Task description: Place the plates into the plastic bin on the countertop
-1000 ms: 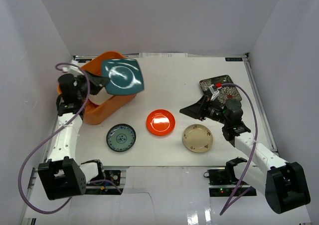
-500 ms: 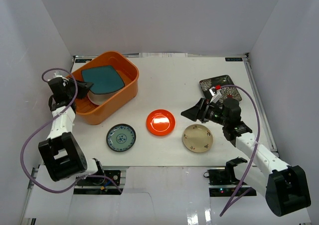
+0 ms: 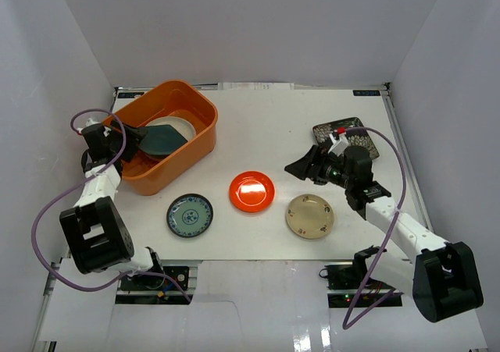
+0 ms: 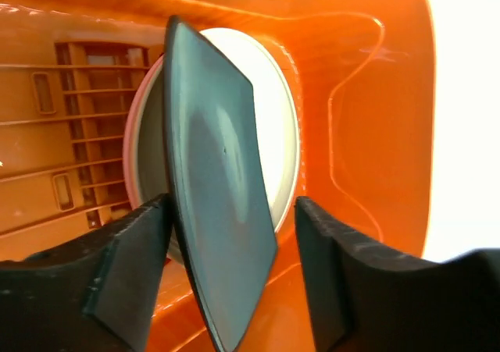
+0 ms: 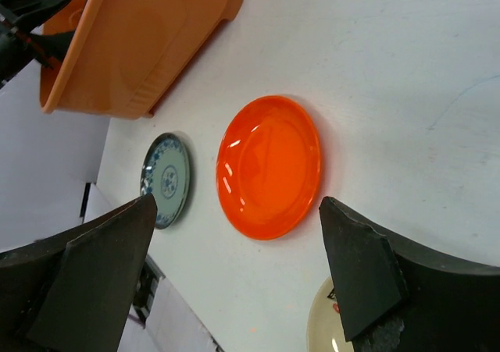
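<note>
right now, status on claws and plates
Left claw open, teal square plate tilted on cream round plate inside orange plastic bin. Right claw open, facing red round plate.

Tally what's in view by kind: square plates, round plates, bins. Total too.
Square plates: 2 (teal, black floral)
Round plates: 4 (white, red, blue-green, beige)
Bin: 1
Total: 7
Anything hidden under the teal and white plates in the bin can't be counted.
</note>
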### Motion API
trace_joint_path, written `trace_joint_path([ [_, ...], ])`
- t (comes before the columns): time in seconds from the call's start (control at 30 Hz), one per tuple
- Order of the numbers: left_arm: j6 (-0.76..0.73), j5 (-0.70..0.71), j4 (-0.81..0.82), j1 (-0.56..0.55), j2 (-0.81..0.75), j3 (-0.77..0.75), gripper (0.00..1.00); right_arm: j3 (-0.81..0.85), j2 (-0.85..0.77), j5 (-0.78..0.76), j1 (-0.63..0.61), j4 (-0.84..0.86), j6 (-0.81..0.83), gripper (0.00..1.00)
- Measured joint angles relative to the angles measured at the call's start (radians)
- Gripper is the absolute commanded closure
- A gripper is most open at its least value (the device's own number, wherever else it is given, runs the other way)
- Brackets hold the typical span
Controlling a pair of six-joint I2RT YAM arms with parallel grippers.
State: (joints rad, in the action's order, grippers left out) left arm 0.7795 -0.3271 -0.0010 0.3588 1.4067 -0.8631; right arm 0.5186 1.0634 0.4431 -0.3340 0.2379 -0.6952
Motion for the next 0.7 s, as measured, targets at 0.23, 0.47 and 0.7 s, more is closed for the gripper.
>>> trace_joint_path([
  [0.23,-0.007,0.083,-0.03,-0.027,-0.014,0.006,0.07,0.059,0.05,-0.174,0.005,-0.05,0.027,0.16],
  [0.47,-0.086,0.209,-0.14,-0.064,-0.043,-0.004,0.02,0.063,0.118,-0.278,0.127,-0.065,-0.012,0.49],
  [0.7,-0.17,0.322,-0.233,-0.103,-0.043,-0.048,0.02,0.055,0.106,-0.344,0.271,-0.072,-0.057,0.91],
])
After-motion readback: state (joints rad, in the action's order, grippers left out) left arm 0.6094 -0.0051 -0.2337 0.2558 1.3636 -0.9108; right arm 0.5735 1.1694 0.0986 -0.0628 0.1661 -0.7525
